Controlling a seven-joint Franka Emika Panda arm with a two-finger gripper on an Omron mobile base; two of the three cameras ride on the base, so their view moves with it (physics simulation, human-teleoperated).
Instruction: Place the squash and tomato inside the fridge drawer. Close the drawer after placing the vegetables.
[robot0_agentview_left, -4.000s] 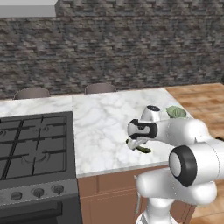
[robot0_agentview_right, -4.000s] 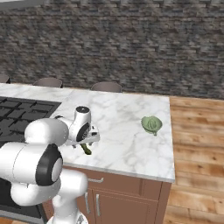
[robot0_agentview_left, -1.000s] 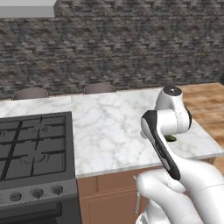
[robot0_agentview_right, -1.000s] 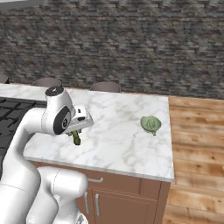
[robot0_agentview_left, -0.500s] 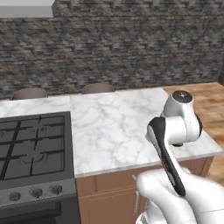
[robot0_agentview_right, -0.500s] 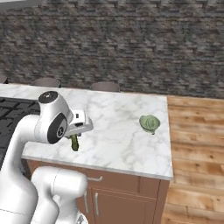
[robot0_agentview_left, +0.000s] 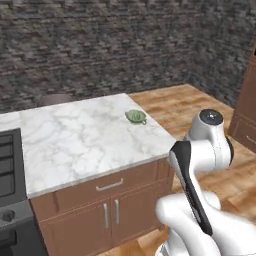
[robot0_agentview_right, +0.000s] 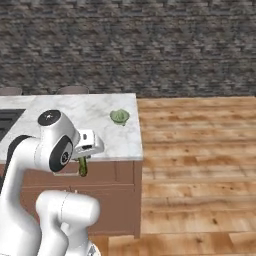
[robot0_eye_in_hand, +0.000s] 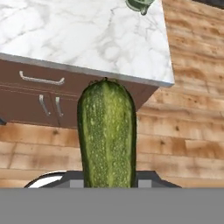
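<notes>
From behind the arm on its left and right we look forward and down over the marble counter (robot0_agentview_left: 90, 140), and both views share that counter (robot0_agentview_right: 107, 131) and the small green item (robot0_agentview_left: 134, 116) on it. Our hand camera looks closely along the held squash (robot0_eye_in_hand: 107, 135) toward the counter's edge, cabinet fronts (robot0_eye_in_hand: 39, 103) and wooden floor (robot0_eye_in_hand: 183, 131).

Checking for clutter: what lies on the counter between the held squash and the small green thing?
Bare marble counter separates the squash from the green thing, seen in the hand view.
</notes>
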